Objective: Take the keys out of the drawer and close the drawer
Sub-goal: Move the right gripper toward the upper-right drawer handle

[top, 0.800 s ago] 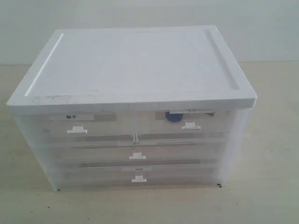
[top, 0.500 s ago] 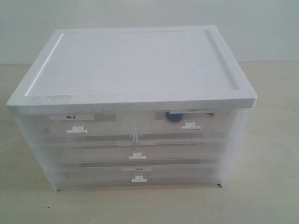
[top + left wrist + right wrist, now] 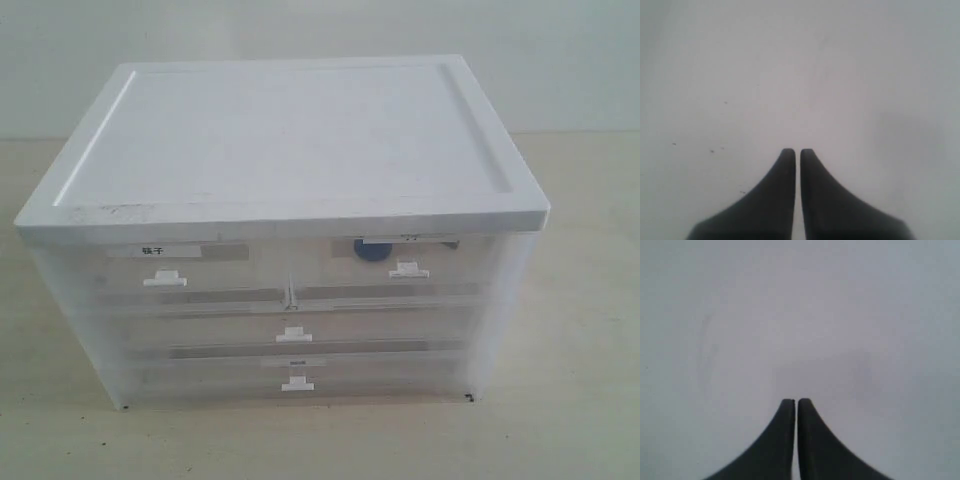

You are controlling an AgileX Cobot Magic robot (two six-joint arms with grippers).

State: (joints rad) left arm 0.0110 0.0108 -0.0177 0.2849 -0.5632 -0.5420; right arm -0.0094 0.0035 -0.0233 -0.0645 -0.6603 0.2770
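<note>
**Item 1. Drawer unit**. Translucent plastic body with a white lid, standing on a pale table. Bare table shows in front of it and on both sides.

**Item 2. The drawer**. Half-width, in the top row at the unit's right front corner as the exterior view shows it. It is pushed fully in. It has a faintly printed white label and a small white tab handle.
- Handling: likely light, stiff and smooth-sliding.
- The tab is the only purchase. It is shallow, so a pinch could slip off.
- Pull straight toward the table's front edge, where there is room. The unit itself looks light enough to drag along.

**Item 3. The keys**. Inside the drawer, close behind its front near the unit's centre divider. Only the blue fob shows through the plastic; the metal keys cannot be made out.
- Handling: probably small, hard, loose and jingling on the ring.
- The fob or the ring is the likeliest hold.
- The drawer walls will crowd the fingers.

**Item 4. Neighbours.** A half-width drawer with bold characters, and two full-width drawers below. All are closed.

**Item 5. Left gripper**. Fingertips drawn together with a bare slit between them, holding nothing, over a plain pale surface.

**Item 6. Right gripper**. Fingertips pressed together and empty.

Neither gripper appears in the exterior view.
</note>
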